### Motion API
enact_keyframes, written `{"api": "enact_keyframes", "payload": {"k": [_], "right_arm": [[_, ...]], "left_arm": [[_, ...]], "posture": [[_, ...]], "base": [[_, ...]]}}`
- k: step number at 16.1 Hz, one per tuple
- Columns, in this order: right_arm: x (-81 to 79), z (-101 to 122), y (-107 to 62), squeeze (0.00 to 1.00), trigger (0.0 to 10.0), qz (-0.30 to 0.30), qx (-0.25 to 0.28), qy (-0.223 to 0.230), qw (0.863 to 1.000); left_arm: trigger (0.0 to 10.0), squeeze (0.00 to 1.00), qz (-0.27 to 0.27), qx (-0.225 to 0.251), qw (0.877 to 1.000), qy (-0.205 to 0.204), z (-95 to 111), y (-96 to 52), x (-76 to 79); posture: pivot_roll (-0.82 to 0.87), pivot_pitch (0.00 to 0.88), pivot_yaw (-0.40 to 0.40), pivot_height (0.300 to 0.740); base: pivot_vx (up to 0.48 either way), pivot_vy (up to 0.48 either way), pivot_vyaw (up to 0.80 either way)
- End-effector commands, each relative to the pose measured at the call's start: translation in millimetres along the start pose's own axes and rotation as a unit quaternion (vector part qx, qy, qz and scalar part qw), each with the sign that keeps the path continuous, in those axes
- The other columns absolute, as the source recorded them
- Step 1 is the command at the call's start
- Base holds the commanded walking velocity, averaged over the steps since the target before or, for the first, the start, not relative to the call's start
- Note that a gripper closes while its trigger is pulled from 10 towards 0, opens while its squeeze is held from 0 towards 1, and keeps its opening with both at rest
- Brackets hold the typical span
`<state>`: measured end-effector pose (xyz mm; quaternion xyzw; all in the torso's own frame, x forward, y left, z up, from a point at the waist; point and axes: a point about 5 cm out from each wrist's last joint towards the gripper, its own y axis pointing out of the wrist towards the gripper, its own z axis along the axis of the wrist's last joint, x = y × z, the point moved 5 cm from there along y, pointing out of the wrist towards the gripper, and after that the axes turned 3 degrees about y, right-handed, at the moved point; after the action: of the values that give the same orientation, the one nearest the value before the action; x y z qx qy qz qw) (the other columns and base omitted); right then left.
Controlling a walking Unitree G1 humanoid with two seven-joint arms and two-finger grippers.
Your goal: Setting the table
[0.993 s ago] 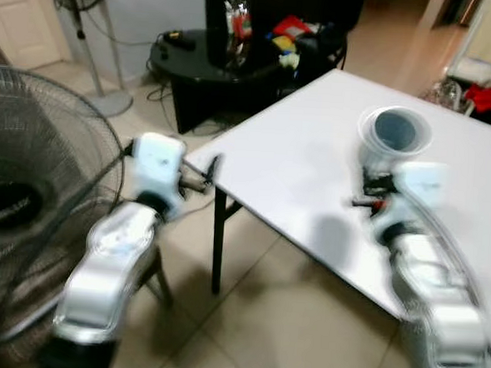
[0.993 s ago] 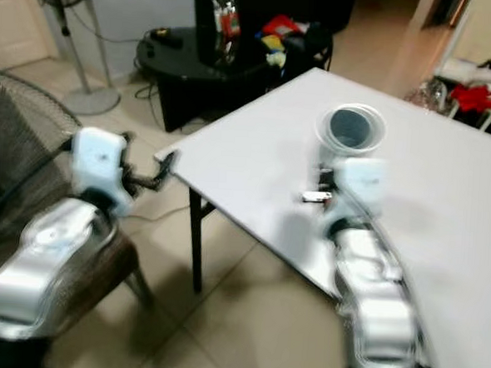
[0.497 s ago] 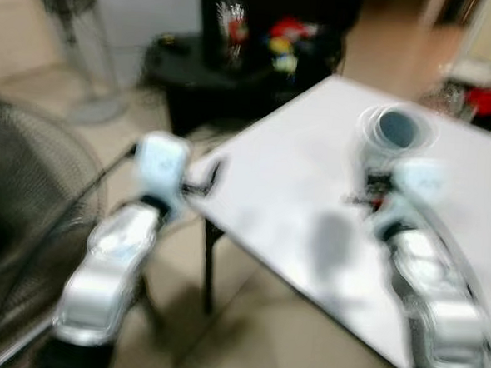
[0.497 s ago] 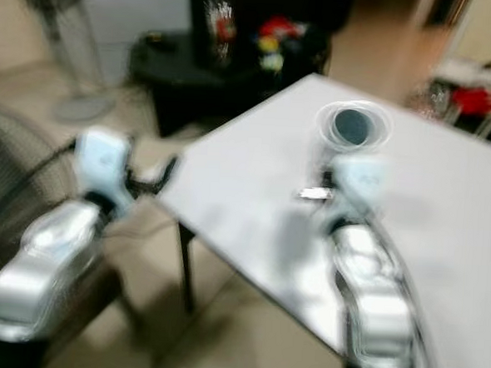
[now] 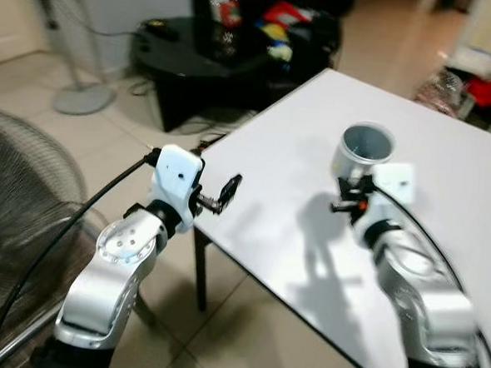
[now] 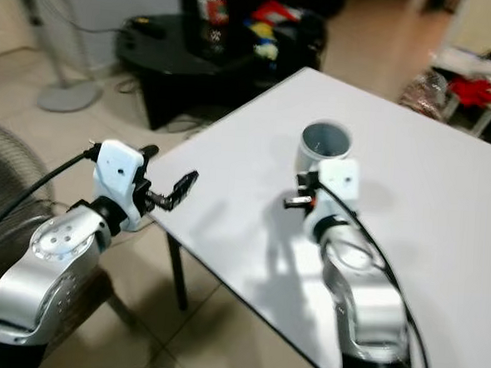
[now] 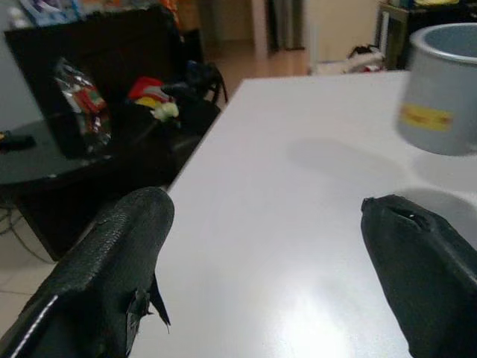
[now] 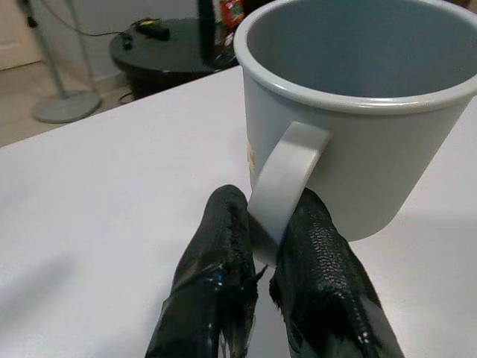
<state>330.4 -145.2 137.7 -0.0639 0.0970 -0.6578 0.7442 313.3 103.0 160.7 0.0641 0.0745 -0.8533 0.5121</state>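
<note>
— Now, surroundings?
— One white tabletop (image 5: 295, 187); one black side table (image 5: 194, 64) beyond its corner, cluttered; two fans: standing fan (image 5: 67, 40), mesh fan (image 5: 19, 212).
— And the task item?
— One grey mug (image 8: 358, 134), above the tabletop, handle pinched in right claw (image 8: 264, 253). Left claw (image 7: 261, 253) spread apart at the tabletop's edge.

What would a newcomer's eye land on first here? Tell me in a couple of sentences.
First, the grey mug held up over the white table: the right gripper pinches its handle between both black fingers. Next, the left gripper, open and empty, at the table's near corner. Behind the table stands a cluttered black low table, and a floor fan stands at the far left.
</note>
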Motion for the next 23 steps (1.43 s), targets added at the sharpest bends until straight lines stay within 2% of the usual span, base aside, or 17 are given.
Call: {"api": "enact_keyframes", "payload": {"k": [1, 3, 7, 12, 16, 23], "right_arm": [[9.9, 4, 5.7, 0.00, 10.0, -0.021, 0.008, 0.007, 1.000], [12.1, 2, 16.4, 0.00, 10.0, -0.025, 0.007, 0.009, 1.000], [17.9, -7, 48.3, 0.00, 10.0, -0.026, -0.002, 0.019, 0.999], [23.3, -20, 71.4, 0.00, 10.0, -0.016, -0.025, 0.017, 0.999], [26.9, -22, 80.6, 0.00, 10.0, -0.017, -0.032, 0.025, 0.999], [37.3, -32, 87.0, 0.00, 10.0, -0.031, -0.036, 0.039, 0.998]], "left_arm": [[10.0, 0.00, -0.026, -0.005, 1.000, 0.001, -1, -3.3, 5.6], [10.0, 0.00, -0.049, -0.008, 0.999, -0.003, -2, -4.7, 9.8], [10.0, 0.00, -0.141, -0.016, 0.990, -0.006, -2, -8.8, 33.4], [10.0, 0.00, -0.165, -0.022, 0.986, 0.002, -2, -9.8, 38.2], [10.0, 0.00, -0.177, -0.026, 0.984, 0.003, -2, -13.2, 41.1], [10.0, 0.00, -0.188, -0.030, 0.982, 0.005, -4, -13.5, 43.6]], "posture": [[0.11, 0.000, 0.035, 0.740], [0.12, 0.000, 0.037, 0.740], [0.12, 0.000, 0.049, 0.740], [0.14, 0.000, 0.055, 0.740], [0.14, 0.000, 0.049, 0.740], [0.15, 0.000, 0.060, 0.740]], "base": [[0.000, 0.000, 0.00], [0.000, 0.000, 0.00], [0.000, 0.000, 0.00], [0.000, 0.000, 0.00], [0.000, 0.000, 0.00], [0.000, 0.000, 0.00]]}}
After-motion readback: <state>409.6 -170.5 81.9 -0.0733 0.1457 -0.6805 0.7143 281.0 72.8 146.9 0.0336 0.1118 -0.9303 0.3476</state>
